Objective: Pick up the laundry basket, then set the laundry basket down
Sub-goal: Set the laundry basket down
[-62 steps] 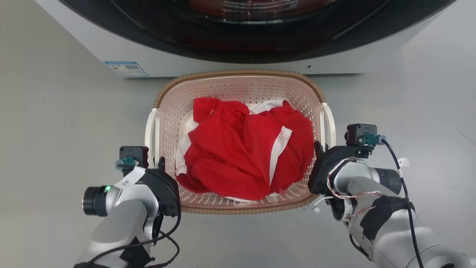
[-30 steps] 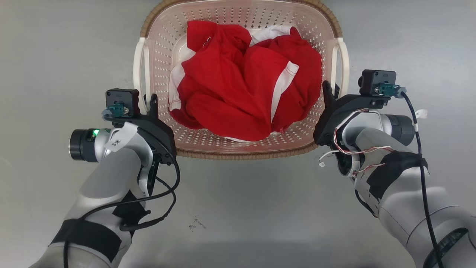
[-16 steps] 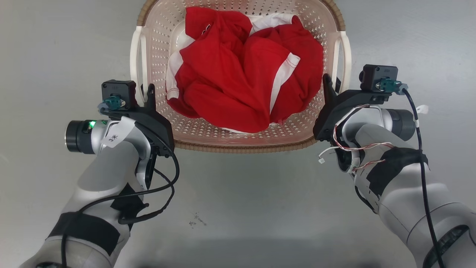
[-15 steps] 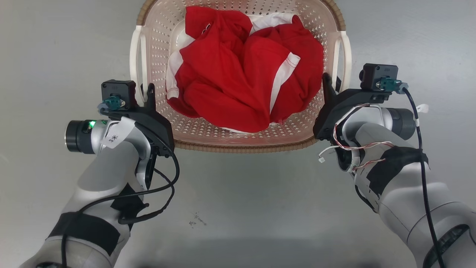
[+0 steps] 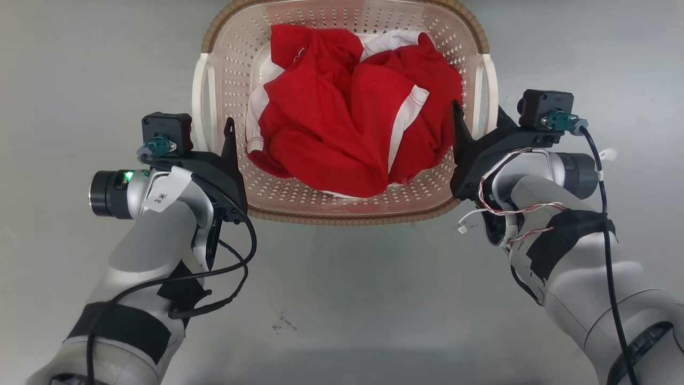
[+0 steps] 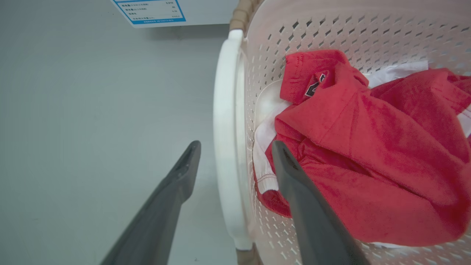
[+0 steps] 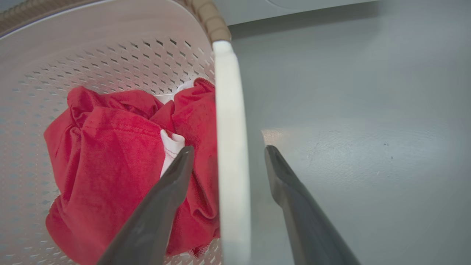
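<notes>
The laundry basket, cream with perforated walls and a brown woven rim, stands on the grey floor with a red and white garment heaped inside. My left gripper is open, and its fingers straddle the white left handle with a gap on each side. One left finger is outside the basket and the other is inside, by the garment. My right gripper is open too. It straddles the white right handle the same way, without touching it.
In the left wrist view, the white washer base with its blue-bordered label stands just beyond the basket's far end. The same washer base appears in the right wrist view. Bare grey floor surrounds the basket and lies between my arms.
Both grippers have opened, and their inner fingers have swung inward over the basket's walls. The basket looks slightly smaller and lower in the head view than half a second ago.
</notes>
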Motion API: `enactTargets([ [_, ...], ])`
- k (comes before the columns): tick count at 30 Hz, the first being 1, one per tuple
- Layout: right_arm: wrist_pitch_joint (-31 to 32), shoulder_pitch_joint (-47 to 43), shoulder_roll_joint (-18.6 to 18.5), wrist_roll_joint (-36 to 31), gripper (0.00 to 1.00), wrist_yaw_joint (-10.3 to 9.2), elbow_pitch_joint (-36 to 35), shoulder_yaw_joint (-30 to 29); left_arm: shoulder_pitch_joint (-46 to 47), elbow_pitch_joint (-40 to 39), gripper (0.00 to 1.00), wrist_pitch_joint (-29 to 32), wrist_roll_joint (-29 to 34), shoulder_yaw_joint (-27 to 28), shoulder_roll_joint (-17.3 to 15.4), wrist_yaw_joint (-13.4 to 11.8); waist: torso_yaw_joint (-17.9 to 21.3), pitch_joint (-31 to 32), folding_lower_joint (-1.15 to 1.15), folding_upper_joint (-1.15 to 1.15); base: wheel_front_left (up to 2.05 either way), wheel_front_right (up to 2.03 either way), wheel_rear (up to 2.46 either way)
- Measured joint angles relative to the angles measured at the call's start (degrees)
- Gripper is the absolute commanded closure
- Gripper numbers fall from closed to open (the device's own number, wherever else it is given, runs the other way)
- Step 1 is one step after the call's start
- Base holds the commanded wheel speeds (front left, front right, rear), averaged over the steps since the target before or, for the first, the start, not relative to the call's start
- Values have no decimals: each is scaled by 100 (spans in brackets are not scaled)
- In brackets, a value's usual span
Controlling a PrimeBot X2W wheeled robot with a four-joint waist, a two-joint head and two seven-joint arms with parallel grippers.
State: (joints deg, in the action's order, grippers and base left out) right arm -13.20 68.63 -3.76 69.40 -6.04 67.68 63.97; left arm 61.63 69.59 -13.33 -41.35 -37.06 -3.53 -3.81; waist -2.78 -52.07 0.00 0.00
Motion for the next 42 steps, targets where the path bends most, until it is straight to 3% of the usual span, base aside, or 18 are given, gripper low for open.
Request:
enactTargets([
  [8, -53, -56, 2, -76, 0, 8, 55, 55, -56, 8, 0, -67, -3, 90, -19, 48, 28, 276, 0, 0, 0, 0, 0],
  [21, -108, -402, 8, -226, 0, 304, 67, -52, -737, -471, 0, -98, -46, 375, -230, 333, 130, 1150, -1, 0, 0, 0, 0],
  [32, -109, -1111, 4, -348, 0, 353, -327, -578, -1757, -1376, 0, -98, -45, 911, -346, 214, 231, 2048, -1, -1, 0, 0, 0],
  [42, -109, -1807, -94, -800, 0, 281, -969, -1026, -2875, -2436, 0, -98, 388, 1224, -393, 19, 295, 2892, -1, -1, 0, 0, 0],
])
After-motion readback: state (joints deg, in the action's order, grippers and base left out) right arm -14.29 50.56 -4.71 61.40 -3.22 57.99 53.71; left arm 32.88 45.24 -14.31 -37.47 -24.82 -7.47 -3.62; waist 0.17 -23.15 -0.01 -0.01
